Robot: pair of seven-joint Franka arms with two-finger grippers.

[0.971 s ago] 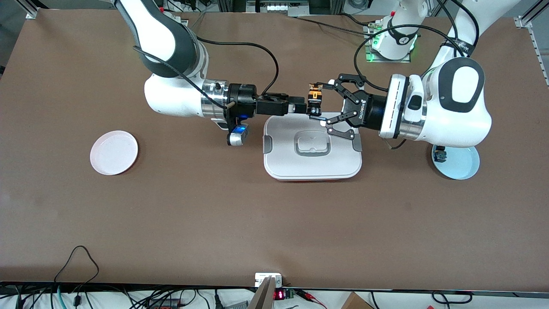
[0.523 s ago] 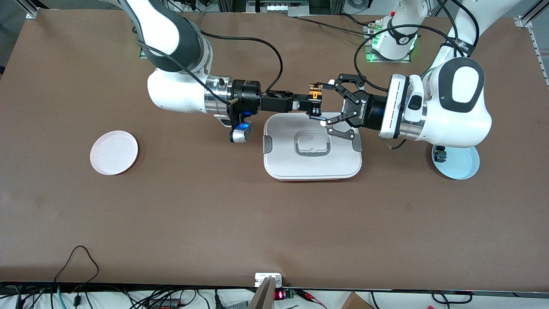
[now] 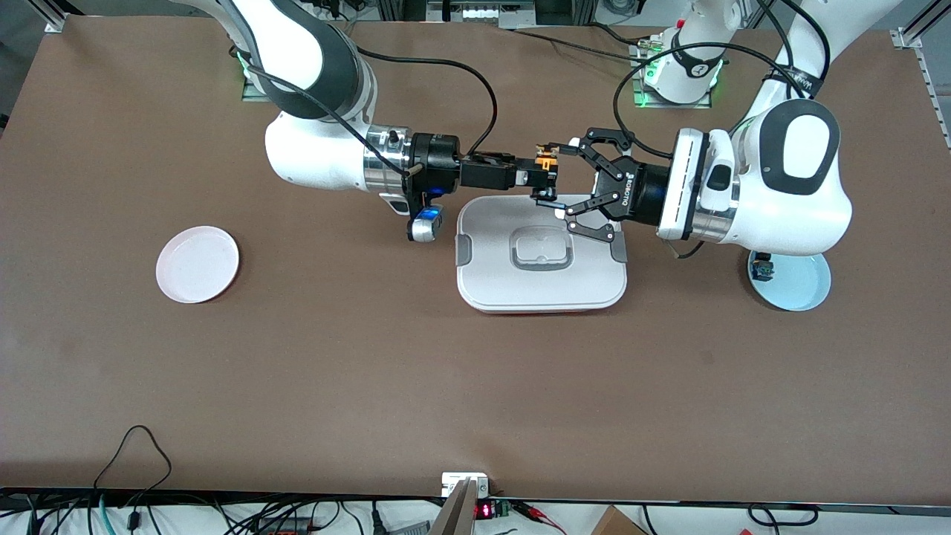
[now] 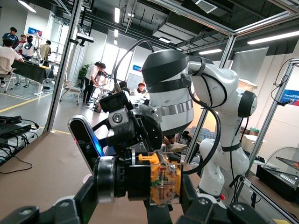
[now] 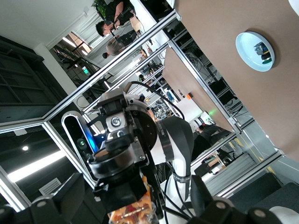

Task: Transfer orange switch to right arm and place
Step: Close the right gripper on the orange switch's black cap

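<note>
The orange switch (image 3: pixel 547 160) hangs in the air over the rim of the white lidded container (image 3: pixel 594 293). My left gripper (image 3: pixel 549 174), the claw-like one, is shut on it end to end. In the left wrist view the switch (image 4: pixel 168 182) shows its orange base and black collar, clamped by the left gripper (image 4: pixel 140 191). My right gripper (image 3: pixel 540 180) reaches in from the right arm's end of the table and stands open, its slim fingers on either side of the switch. The right wrist view has the switch (image 5: pixel 133 212) sitting inside the right gripper (image 5: pixel 138 200), whose jaws stay wide apart.
A pink plate (image 3: pixel 198 264) lies toward the right arm's end of the table. A light blue plate (image 3: pixel 799 286) lies under the left arm's wrist, with a small blue-and-green switch (image 3: pixel 761 269) on it; the same plate (image 5: pixel 254 50) appears in the right wrist view.
The right arm has moved toward the left gripper, bringing its open fingers up around the switch. The left arm and the switch have stayed still.
</note>
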